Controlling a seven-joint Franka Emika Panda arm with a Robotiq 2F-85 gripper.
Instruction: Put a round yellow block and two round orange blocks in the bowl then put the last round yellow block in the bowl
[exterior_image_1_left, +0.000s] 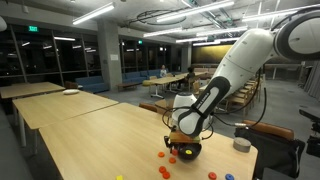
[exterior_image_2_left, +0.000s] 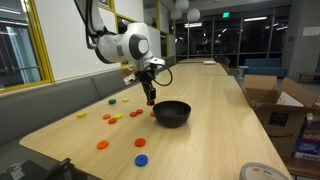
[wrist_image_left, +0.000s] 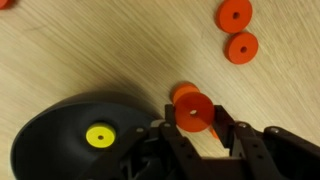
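Wrist view count: bowl, yellow, orange.
One round black bowl (wrist_image_left: 45, 150); one round yellow block (wrist_image_left: 99, 135); at least four round orange blocks (wrist_image_left: 236, 15).

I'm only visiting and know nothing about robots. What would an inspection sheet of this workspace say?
Surface: wooden table, light, no spills seen.
Job's things: black bowl holds one yellow block; held orange block is beside its rim; several loose orange blocks lie on the wood.
Clutter: a blue block, a grey cylinder.
Gripper: gripper looks shut on the held orange block.
Cables: nothing seen on the table.
Surroundings: cardboard boxes, further tables, dark windows.
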